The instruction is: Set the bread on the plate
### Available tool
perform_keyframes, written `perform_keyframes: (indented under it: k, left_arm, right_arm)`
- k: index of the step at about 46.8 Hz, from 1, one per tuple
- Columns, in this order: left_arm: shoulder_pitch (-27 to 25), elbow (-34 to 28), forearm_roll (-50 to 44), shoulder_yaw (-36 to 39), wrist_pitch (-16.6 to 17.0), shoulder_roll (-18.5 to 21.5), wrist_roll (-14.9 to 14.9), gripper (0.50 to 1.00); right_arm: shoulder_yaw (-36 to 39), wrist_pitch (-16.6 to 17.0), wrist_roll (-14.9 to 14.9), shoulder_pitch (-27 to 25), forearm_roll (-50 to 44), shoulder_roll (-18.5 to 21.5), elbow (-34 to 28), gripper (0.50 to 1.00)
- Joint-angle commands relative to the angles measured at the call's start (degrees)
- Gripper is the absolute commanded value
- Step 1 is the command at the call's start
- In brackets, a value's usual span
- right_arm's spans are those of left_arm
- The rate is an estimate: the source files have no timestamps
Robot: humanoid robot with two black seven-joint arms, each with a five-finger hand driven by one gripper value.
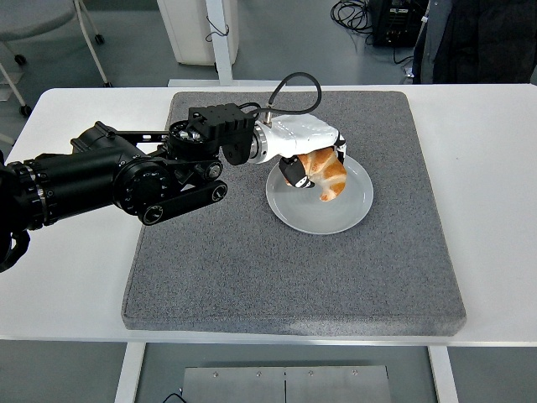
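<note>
From the head view, you can see the left hand [309, 151] reaching in from the left over the grey mat [252, 260], its white fingers closed around the croissant [328, 172]. The croissant hangs directly over the pale grey plate [352, 210], its lower tip at or just above the plate's surface; you cannot tell from here whether it touches. The plate sits on the mat's right half, and the mat lies on the white desk [67, 269]. Dark cloth hangs at the top right.
</note>
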Motion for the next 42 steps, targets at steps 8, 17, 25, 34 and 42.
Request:
perform_keyframes:
  k: [8,17,25,34,42]
  left_arm:
    - [2.0,1.5,1.1,0.2,0.5,-1.5,-0.2,0.500]
    - [3.4,3.0,1.6,0.6,1.0,-1.6,-0.4,0.500]
    - [4.3,3.6,1.6,1.9,1.3,-1.7,-0.4,0.500]
    - [4.5,3.9,1.5,1.8,1.3,-2.1,-0.3,0.500]
    - [4.6,3.9,1.2,1.8,1.3,-2.4,-0.2,0.500]
  right_arm:
    - [0.0,0.0,0.0,0.0,0.0,0.0,0.0,1.000]
    - [0.0,0.0,0.0,0.0,0.0,0.0,0.0,1.000]
    - [0.0,0.0,0.0,0.0,0.0,0.0,0.0,1.000]
    - [0.0,0.0,0.0,0.0,0.0,0.0,0.0,1.000]
    - [0.0,0.0,0.0,0.0,0.0,0.0,0.0,1.000]
